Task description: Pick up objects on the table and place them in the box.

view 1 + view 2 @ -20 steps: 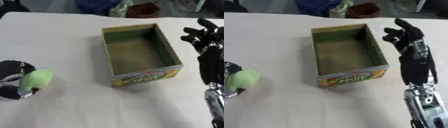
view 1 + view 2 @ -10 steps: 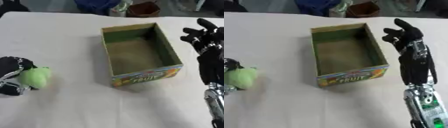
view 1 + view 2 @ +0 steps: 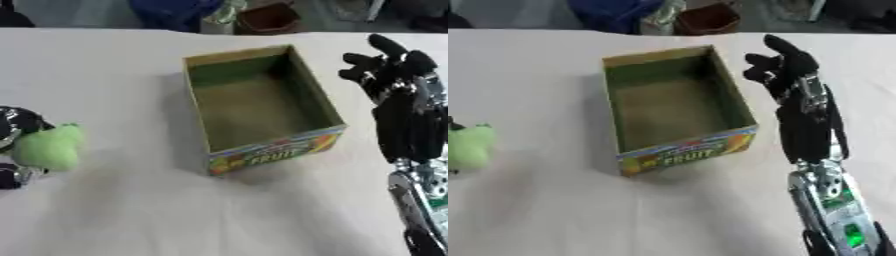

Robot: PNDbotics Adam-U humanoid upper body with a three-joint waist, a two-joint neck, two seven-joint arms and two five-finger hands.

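A pale green fruit-shaped object point(image 3: 48, 146) is held at the table's left edge, with my left hand point(image 3: 16, 124) curled round it from the left. The open cardboard box point(image 3: 259, 108), green inside with a fruit label on its front wall, stands in the middle of the table with nothing in it. My right hand point(image 3: 785, 67) is raised just right of the box, its fingers spread and relaxed, holding nothing.
The white table point(image 3: 105, 65) spreads around the box. Beyond its far edge are a blue object point(image 3: 614, 12) and a brown bin point(image 3: 708, 19).
My left hand with the green object has drifted further left towards the table's edge. The right hand and the box have stayed where they were.
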